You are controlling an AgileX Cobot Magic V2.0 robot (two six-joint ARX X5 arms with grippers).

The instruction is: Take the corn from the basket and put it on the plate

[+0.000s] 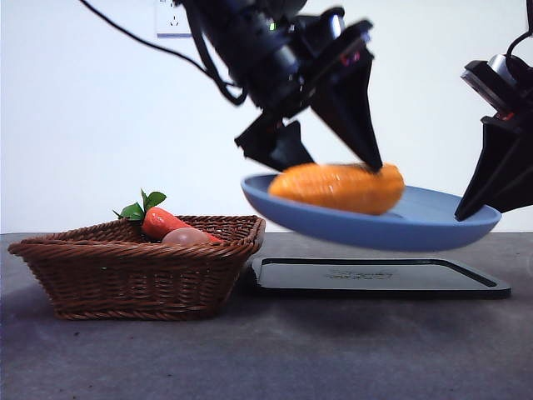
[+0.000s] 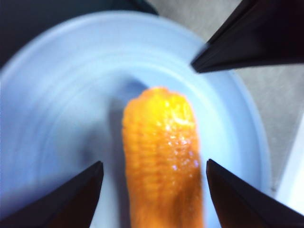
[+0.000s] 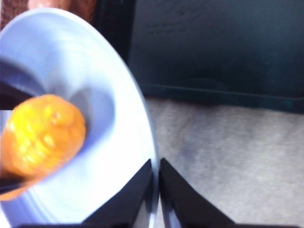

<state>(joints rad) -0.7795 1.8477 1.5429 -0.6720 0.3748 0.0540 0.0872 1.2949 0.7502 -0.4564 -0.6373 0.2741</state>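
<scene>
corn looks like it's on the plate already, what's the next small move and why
Probably lift the left gripper straight up. Its jaws stand apart on either side of the corn, which lies on the blue plate. The right gripper, shut on the plate's rim, holds it tilted above the black tray, so move gently.

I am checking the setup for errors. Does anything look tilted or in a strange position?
Yes. The blue plate is not on the table: the right gripper holds its rim in the air above the black tray, tilted. The corn lies on it, between the left gripper's open jaws.
</scene>
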